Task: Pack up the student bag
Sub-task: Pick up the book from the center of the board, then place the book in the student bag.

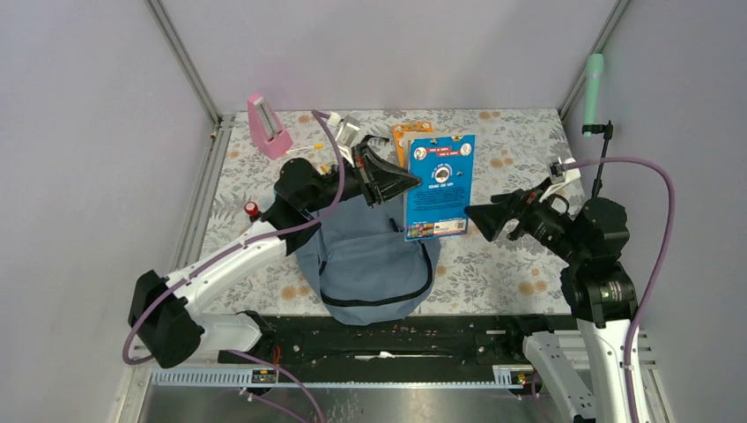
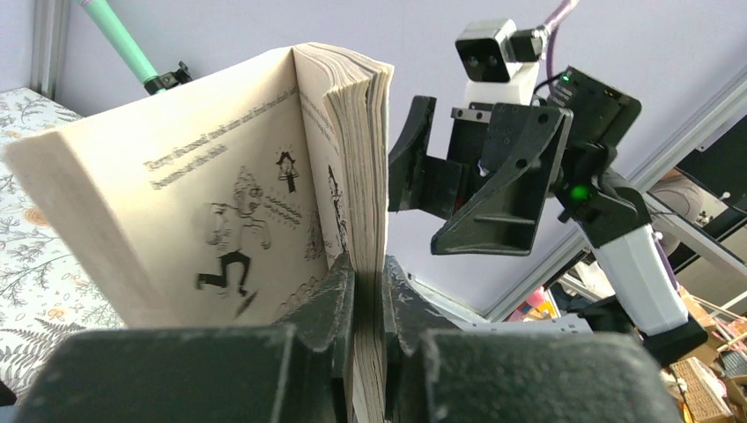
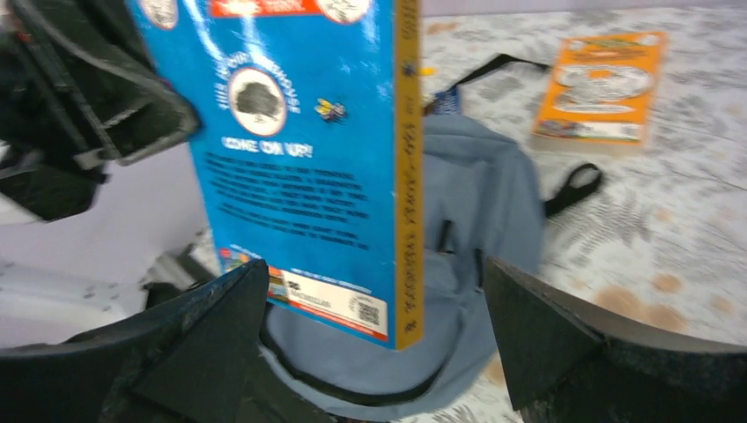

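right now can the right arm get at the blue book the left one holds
Probably yes: the right gripper is open beside the blue book, nothing between them; the left gripper clamps its far side.

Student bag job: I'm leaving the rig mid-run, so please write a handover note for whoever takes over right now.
Left end effector: shut on the blue book, held upright over the student bag's top end.
Right end effector: open, just beside the book, not gripping.
Student bag: flat on the table between the arms.
Done: book lifted; not in the bag.
Left: put it in; orange book lies on the table beyond.
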`<state>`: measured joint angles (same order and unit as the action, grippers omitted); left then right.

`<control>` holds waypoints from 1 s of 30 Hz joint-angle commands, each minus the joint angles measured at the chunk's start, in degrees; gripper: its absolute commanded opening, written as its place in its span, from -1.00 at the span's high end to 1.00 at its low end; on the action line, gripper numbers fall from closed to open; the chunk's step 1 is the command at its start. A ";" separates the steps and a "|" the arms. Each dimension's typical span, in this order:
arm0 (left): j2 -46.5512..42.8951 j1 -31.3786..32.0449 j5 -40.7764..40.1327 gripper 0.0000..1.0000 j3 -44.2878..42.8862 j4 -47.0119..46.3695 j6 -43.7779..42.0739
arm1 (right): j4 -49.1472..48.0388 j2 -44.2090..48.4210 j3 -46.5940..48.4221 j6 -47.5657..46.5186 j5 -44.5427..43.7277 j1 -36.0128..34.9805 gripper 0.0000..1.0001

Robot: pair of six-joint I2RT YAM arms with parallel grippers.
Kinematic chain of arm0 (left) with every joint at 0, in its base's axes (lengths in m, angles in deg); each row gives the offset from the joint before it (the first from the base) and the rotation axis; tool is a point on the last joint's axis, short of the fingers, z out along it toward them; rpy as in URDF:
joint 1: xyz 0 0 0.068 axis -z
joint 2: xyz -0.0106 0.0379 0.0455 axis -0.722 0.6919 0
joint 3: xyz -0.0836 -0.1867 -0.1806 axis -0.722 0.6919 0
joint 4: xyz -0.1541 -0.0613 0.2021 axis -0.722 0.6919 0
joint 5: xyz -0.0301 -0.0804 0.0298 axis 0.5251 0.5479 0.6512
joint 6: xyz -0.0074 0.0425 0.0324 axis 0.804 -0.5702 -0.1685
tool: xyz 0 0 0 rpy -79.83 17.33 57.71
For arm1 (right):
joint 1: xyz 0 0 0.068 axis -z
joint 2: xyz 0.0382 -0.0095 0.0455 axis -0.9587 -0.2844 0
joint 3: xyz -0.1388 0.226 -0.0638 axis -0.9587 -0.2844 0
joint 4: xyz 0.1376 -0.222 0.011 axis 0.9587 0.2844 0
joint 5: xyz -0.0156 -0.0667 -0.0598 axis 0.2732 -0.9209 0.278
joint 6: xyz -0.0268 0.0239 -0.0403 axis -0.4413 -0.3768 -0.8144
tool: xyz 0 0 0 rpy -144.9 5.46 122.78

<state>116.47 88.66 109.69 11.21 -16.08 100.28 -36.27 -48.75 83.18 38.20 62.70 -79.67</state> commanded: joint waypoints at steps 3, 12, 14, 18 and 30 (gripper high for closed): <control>-7.80 -0.31 3.42 1.00 0.52 -3.30 -3.49 | -13.29 -3.44 -0.63 7.99 17.08 0.22 -0.94; -10.66 -0.30 4.84 1.00 2.46 -7.04 -1.03 | -20.82 -5.79 -2.27 14.04 22.66 0.09 -0.91; -10.77 -0.25 5.21 1.00 2.21 -7.19 -0.83 | -22.24 -6.01 -2.35 14.64 23.61 -0.47 -0.85; -10.90 -0.25 5.79 1.00 2.36 -9.00 -0.09 | -24.38 -6.30 -2.46 15.80 23.60 -1.71 -0.84; -10.55 0.02 6.51 1.00 1.66 -9.78 -0.03 | -33.25 -10.80 -1.89 20.00 21.35 -12.40 -0.50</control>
<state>107.73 88.50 115.91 14.32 -17.74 99.97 -63.75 -59.07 80.22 55.92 83.86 -90.14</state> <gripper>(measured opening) 0.077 0.823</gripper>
